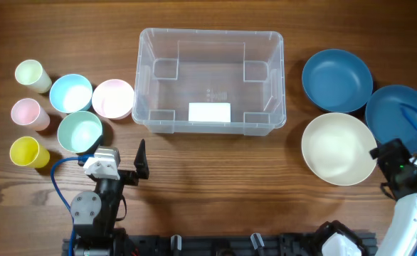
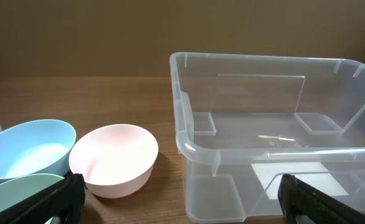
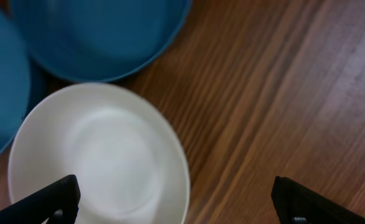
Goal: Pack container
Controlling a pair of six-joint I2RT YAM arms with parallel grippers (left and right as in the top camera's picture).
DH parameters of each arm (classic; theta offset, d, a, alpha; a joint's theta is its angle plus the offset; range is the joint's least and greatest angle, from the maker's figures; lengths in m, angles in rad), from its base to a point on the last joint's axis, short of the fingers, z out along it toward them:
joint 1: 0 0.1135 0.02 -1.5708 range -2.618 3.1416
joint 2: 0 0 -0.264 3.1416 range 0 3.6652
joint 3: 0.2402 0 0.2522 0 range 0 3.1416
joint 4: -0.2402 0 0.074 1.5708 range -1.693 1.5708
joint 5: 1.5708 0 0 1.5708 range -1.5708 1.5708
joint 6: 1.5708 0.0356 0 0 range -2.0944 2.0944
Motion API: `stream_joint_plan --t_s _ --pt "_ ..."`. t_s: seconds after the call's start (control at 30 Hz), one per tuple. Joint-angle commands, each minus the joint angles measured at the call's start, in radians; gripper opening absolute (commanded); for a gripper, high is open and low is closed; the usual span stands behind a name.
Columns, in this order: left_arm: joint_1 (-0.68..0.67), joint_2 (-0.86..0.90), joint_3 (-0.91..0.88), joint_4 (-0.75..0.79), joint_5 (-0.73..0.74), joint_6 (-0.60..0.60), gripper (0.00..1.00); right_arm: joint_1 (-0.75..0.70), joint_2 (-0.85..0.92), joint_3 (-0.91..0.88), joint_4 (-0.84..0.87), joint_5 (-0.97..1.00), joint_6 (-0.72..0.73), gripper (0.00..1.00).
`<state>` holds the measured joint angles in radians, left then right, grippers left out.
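Jaws of the left gripper stand wide near the pink bowl; the clear plastic bin sits mid-table, likely light, stiff, slick, best pinched at its rim. Right gripper hangs spread by the cream bowl.

This looks like a robotics lab bench set with household ware. A black metal mounting rail runs along the near edge of the brown wood-grain table, and two robot arms stand at it: the black left arm, with a white block on top and a looping blue cable, and the white-cased right arm. The ware lies in sorted groups like test props. Small pastel plastic cups and pastel bowls are on the left, a large clear plastic rectangular bin is in the middle, and broad dark blue bowls and a cream bowl are on the right. Behind the table stands a plain brown backdrop.
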<state>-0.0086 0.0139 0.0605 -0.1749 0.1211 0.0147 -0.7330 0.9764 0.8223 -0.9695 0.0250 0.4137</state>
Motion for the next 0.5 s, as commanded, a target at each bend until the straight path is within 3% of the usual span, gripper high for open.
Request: stream_joint_plan --t_s 0.0,0.27,0.47 --pt "-0.006 -0.007 -0.009 0.003 0.001 0.015 1.00 -0.049 0.079 0.020 0.024 -0.095 -0.048 1.00" --pt "-0.006 -0.007 -0.009 0.003 0.001 0.015 1.00 -0.050 0.300 -0.009 0.066 -0.143 -0.073 1.00" --pt "-0.006 -0.007 -0.009 0.003 0.001 0.015 1.00 -0.050 0.342 -0.119 0.171 -0.174 -0.085 0.95"
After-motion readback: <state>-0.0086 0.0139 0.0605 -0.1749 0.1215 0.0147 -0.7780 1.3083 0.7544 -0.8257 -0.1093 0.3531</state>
